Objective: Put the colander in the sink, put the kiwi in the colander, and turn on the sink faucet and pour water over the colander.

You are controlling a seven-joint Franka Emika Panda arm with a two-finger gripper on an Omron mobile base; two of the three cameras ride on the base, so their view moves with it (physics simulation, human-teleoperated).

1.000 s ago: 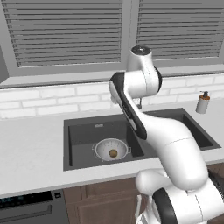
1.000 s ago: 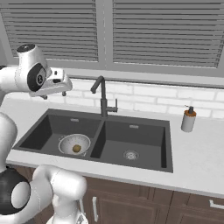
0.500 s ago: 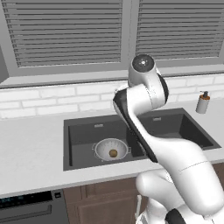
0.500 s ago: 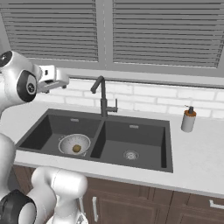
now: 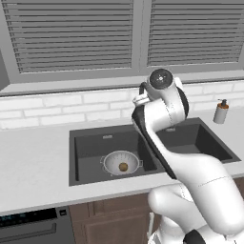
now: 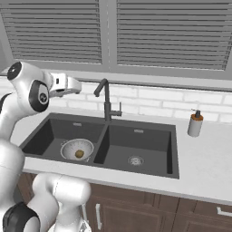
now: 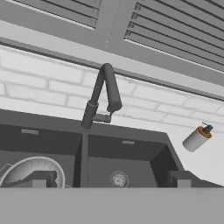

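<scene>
We saw the colander (image 5: 122, 163) sitting in the left basin of the sink (image 5: 90, 143), with the kiwi (image 5: 123, 167) inside it, near the bottom. From the right base camera the colander (image 6: 77, 149) and kiwi (image 6: 79, 154) sat the same way, left basin, right basin holding just its steel drain (image 6: 135, 160). The sink faucet (image 6: 107, 100) stood on the divider line behind the basins, spout hooked toward the left, small lever sticking out to the right of its stem. We saw no water running. The claw (image 6: 68, 85) hung raised above the left end of the sink, level with the faucet top and apart from it, pointing toward it. In the hand camera the claw (image 7: 109, 183) had both tips spread wide, nothing between them, looking at the faucet (image 7: 101, 96) and the colander (image 7: 30, 173) at lower left. The soap dispenser (image 6: 195, 124) stood on the worktop (image 6: 208, 154) right of the sink, by the white brick wall. Closed window blinds (image 5: 71, 33) ran above.
</scene>
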